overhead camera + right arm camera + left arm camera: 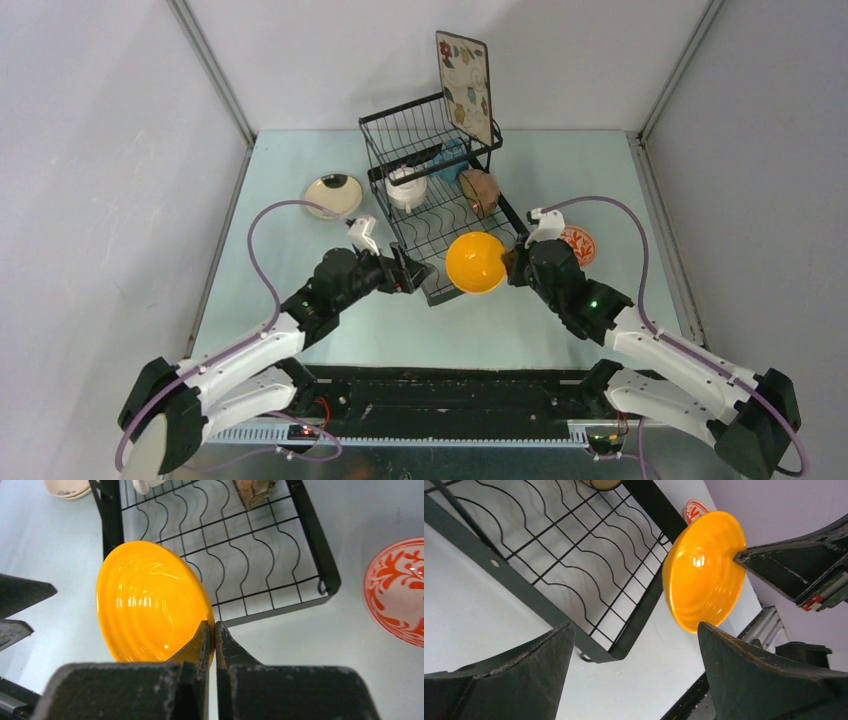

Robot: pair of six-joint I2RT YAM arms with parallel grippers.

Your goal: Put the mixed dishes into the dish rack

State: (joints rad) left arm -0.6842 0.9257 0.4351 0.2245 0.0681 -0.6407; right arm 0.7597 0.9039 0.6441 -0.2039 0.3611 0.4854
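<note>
My right gripper point(508, 268) is shut on the rim of the yellow bowl point(475, 262), held tilted over the near end of the black wire dish rack point(400, 120); the bowl also shows in the right wrist view point(150, 602) and the left wrist view point(701, 570). My left gripper point(418, 275) is open and empty just left of the bowl, at the rack's near corner point(621, 647). In the rack are the square floral plate point(465, 85), the white two-handled cup point(405, 187), the brown bowl point(479, 190) and the blue mug point(450, 158). The red-patterned bowl point(579, 243) lies on the table to the right.
A round cream plate point(333, 192) lies on the table left of the rack. Grey walls close in the table on the left, right and far sides. The arm bases and a black rail run along the near edge.
</note>
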